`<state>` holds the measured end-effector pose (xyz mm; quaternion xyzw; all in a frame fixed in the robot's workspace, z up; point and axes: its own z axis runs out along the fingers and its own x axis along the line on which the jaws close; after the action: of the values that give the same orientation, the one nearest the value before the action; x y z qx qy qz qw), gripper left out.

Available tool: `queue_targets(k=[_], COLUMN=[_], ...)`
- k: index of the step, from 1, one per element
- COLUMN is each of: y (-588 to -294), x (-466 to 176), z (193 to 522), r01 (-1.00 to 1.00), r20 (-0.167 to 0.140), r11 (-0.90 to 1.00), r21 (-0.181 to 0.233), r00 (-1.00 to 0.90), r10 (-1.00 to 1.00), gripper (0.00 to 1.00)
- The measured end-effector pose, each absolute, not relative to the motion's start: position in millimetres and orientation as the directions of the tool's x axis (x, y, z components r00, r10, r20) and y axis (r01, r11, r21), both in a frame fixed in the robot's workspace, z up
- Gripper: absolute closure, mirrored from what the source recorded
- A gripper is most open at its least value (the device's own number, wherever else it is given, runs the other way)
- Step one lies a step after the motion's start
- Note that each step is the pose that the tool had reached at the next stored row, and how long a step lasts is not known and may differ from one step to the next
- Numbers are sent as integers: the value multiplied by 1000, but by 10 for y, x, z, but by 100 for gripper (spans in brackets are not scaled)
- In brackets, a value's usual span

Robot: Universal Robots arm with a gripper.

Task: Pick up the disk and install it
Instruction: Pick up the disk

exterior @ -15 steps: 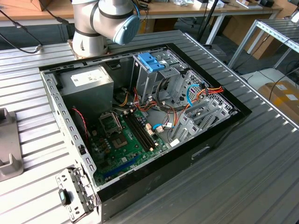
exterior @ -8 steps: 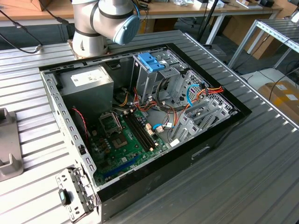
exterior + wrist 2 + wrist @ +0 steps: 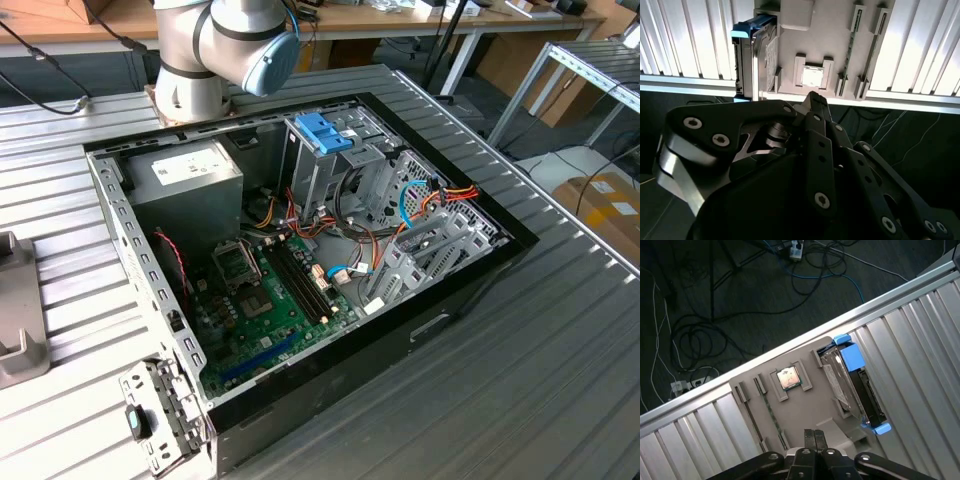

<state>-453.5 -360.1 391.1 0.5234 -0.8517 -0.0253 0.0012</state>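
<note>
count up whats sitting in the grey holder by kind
disk: 1
chip: 1
memory stick: 1 (whether there is a second one cannot be told)
total: 3

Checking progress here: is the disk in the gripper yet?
No, in the first wrist view the disk stands on edge in the grey holder, apart from the shut gripper.
</note>
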Motion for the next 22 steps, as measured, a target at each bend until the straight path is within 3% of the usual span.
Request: queue_targets(k=[22], y=[-3601], x=[-4535], z=[3911], r01=[-934], r20=[-24], r11=[354], r21=[44], r00=[-355], r10=[-935], gripper=[90])
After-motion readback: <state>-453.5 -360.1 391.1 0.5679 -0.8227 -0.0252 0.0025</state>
